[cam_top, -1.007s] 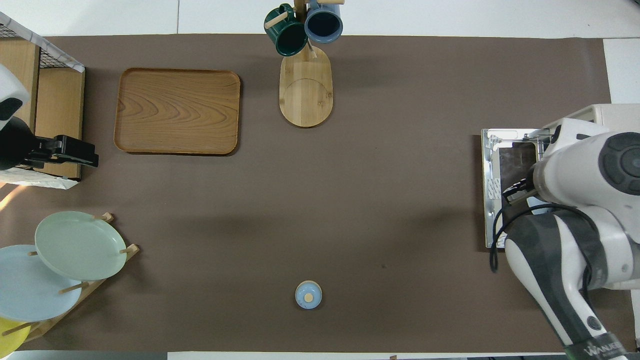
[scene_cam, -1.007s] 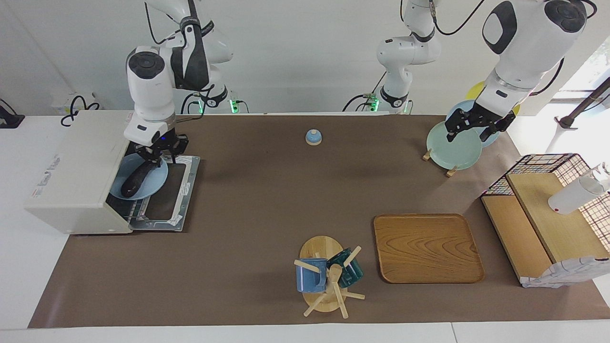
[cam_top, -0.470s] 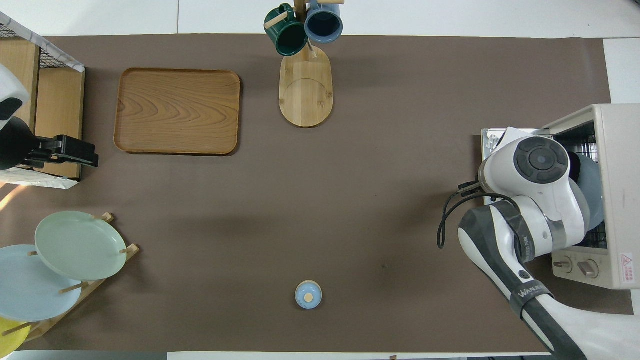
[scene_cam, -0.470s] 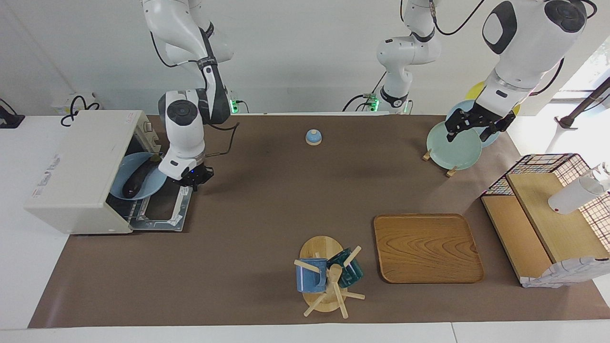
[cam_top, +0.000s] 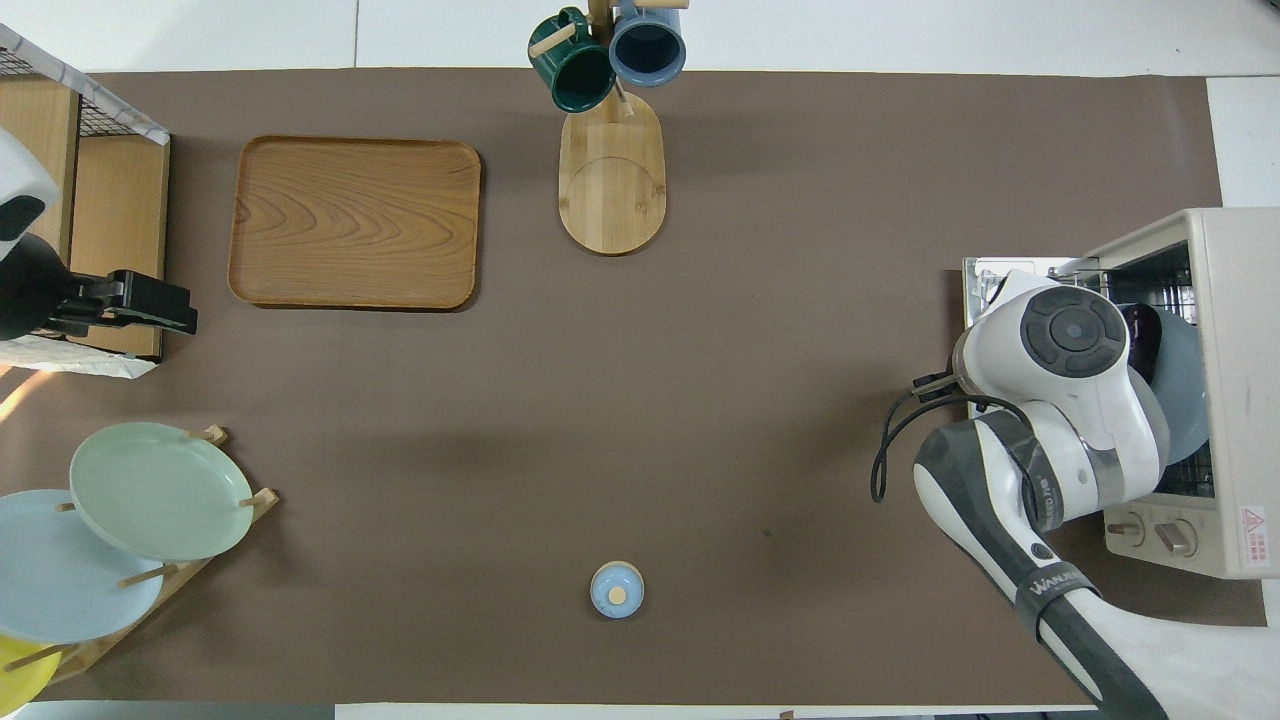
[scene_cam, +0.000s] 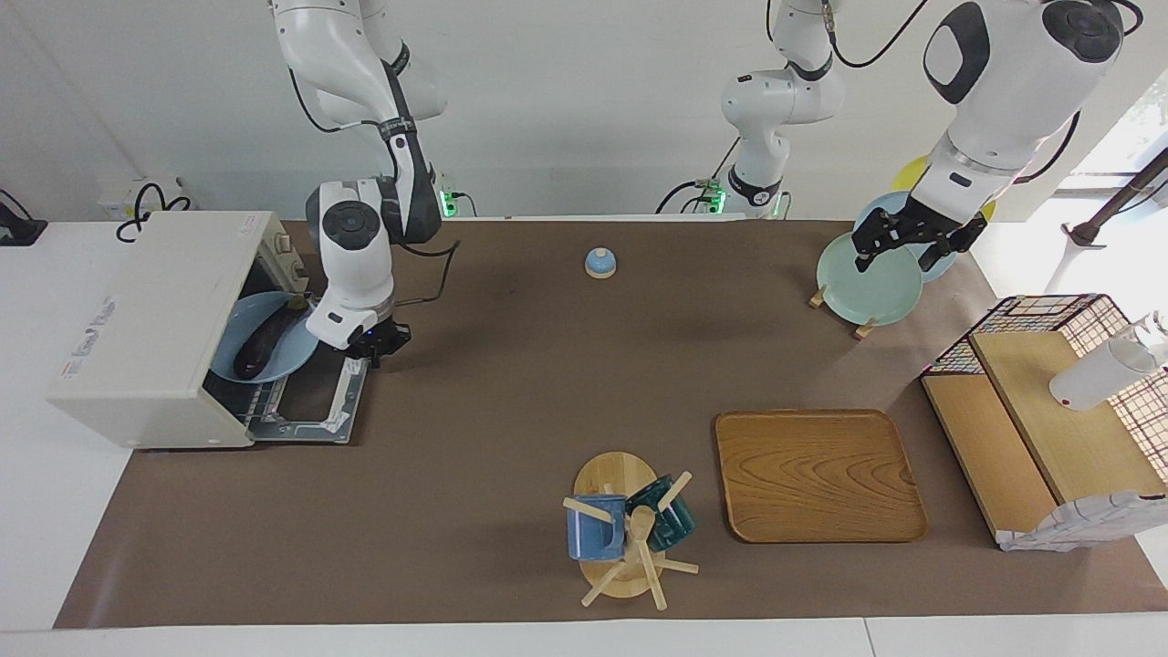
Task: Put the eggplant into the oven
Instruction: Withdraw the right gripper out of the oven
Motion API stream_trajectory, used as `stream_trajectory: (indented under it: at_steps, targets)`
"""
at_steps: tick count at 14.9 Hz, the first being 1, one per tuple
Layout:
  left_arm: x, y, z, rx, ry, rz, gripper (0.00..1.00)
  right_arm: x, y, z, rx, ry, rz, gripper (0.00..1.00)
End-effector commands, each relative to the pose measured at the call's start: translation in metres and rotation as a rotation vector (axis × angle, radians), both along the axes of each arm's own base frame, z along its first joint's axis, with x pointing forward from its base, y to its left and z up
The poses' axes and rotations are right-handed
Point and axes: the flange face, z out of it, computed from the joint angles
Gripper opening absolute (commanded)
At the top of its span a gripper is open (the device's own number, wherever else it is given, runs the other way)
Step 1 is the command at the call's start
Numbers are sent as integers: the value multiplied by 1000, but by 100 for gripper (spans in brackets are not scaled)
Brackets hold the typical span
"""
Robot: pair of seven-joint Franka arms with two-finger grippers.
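glossy dark eggplant on blue plate in oven

A robotics lab staged as a mock kitchen. Two white robot arms stand at a long table covered with a brown mat, against a bare white wall with loose cables. Kitchen props are spread out on it: a toaster oven, plates in a wooden rack, a mug tree and a wooden tray.
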Motion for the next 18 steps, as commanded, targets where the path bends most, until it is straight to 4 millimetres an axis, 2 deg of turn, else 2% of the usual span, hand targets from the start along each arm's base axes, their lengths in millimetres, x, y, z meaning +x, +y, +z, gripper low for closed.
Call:
stream_trajectory:
  at_steps: [1, 11, 14, 16, 18]
  targets:
    - [-2, 4, 5, 19, -8, 11, 100, -4, -3, -7, 9, -3, -15, 0]
    - [-2, 4, 4, 19, -6, 11, 100, -5, -7, -9, -2, 0, -1, 0]
    - [-2, 3, 4, 19, -6, 9, 100, -2, -10, -6, -24, 18, 90, 0]
    - [-2, 3, 4, 19, -6, 9, 100, 10, -14, 6, -100, 18, 152, 0]
    - [-2, 3, 4, 19, -6, 9, 100, 23, -18, 31, -135, 46, 168, 0]
